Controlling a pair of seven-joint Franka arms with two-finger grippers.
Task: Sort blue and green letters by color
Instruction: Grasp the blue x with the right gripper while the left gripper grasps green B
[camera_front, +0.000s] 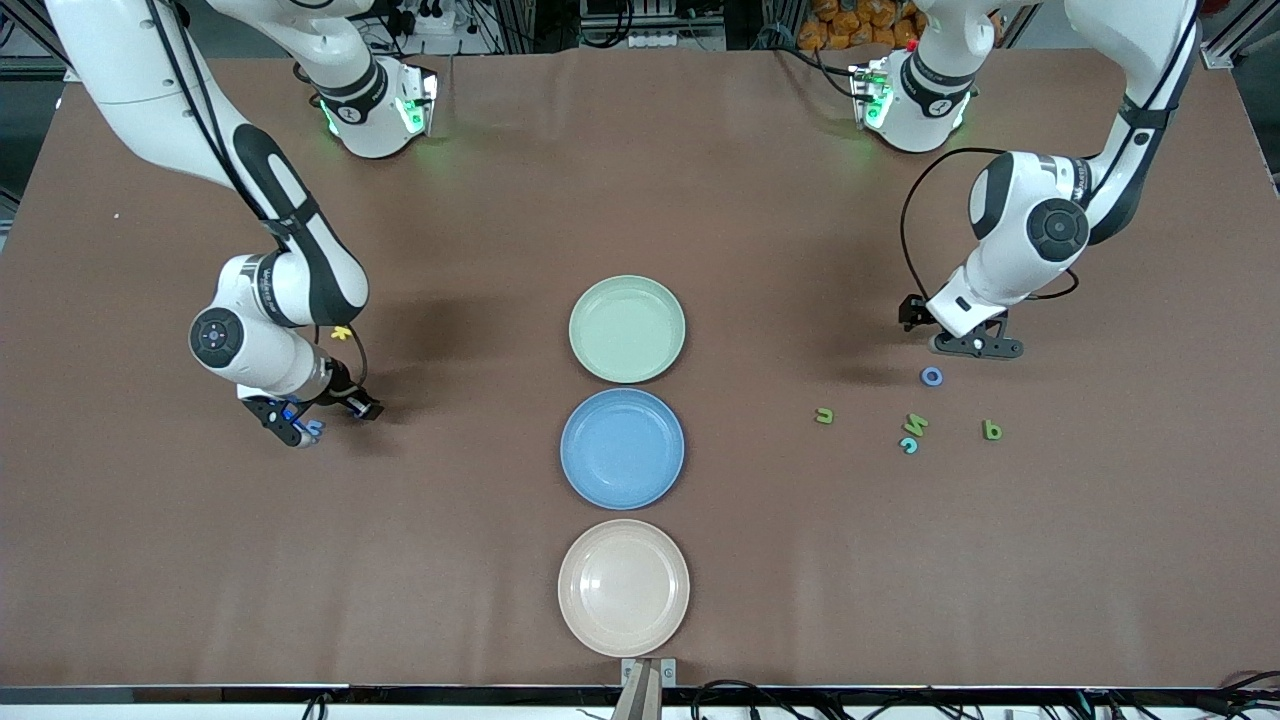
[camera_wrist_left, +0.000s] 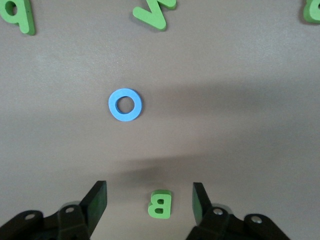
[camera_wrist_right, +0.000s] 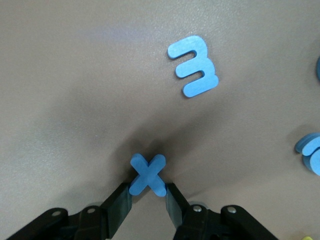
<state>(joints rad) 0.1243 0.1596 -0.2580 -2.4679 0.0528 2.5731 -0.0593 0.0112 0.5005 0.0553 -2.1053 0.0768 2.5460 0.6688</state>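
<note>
Blue "X" (camera_wrist_right: 148, 174) clamped in right pincer (camera_wrist_right: 148, 192) near blue "m" (camera_wrist_right: 194, 66); left pincer (camera_wrist_left: 150, 200), fingers apart, straddles green "B" (camera_wrist_left: 160, 203).

High front camera; wrist cameras face tabletop closely.

Matt foam-like blue X (camera_wrist_right: 147, 175), smooth plastic-looking blue plate (camera_front: 622, 448), matt brown tabletop (camera_front: 800, 560)
</note>
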